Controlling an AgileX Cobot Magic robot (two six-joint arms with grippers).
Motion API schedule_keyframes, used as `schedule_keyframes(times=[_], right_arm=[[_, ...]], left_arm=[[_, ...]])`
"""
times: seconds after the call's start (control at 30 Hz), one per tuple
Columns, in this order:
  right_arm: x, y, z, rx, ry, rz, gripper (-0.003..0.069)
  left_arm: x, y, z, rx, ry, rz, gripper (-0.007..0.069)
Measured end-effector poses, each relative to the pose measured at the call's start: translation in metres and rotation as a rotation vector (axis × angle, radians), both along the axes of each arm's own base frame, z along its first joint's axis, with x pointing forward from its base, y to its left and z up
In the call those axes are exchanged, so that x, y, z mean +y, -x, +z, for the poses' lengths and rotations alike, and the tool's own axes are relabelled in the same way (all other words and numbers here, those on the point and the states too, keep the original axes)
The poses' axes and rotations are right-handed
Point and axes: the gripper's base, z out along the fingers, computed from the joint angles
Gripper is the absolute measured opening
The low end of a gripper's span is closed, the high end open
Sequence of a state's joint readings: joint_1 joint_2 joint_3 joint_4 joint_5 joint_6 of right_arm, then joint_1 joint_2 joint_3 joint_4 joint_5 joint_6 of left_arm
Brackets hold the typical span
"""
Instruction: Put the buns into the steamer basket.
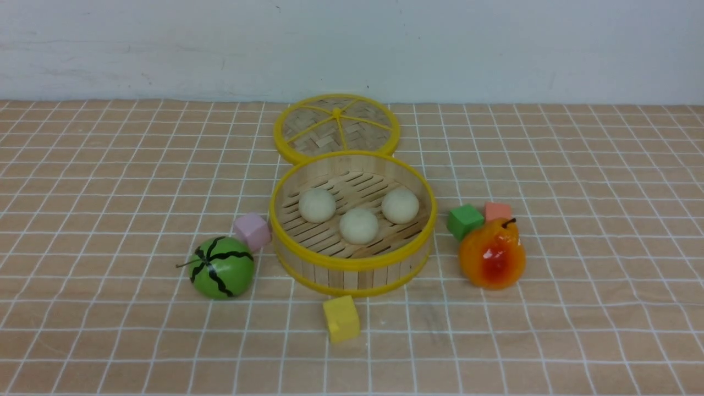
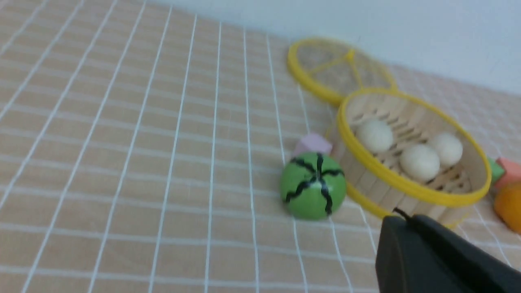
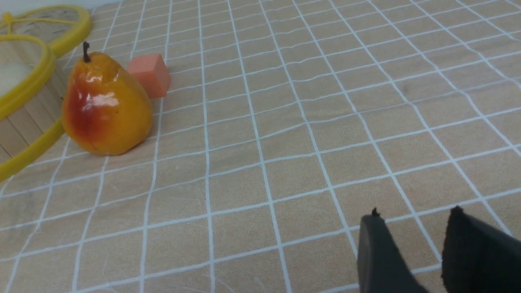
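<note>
Already buns [image 1: 358,225] in basket [image 1: 352,263], hands apart

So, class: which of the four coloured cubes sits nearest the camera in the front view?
The yellow cube, alone in front of the steamer basket; the pink, green and salmon cubes sit beside it.

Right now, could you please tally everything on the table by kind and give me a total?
Buns: 3, all in the basket
Basket: 1
Lid: 1
Cubes: 4, pink, yellow, green, coral
Watermelon: 1
Pear: 1
Total: 11
</note>
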State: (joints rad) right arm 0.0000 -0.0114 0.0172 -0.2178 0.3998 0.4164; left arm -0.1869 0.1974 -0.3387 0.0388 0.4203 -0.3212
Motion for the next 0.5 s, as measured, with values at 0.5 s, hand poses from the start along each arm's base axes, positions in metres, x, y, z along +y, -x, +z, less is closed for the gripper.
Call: schedule_keyframes(times=[0.5], right_arm=[[0.000,0.000,0.000,0.000,0.000,0.000,0.0241]], left_arm=[[0.002,0.006,-0.108,0.103,-0.112,-0.012,-0.0013]])
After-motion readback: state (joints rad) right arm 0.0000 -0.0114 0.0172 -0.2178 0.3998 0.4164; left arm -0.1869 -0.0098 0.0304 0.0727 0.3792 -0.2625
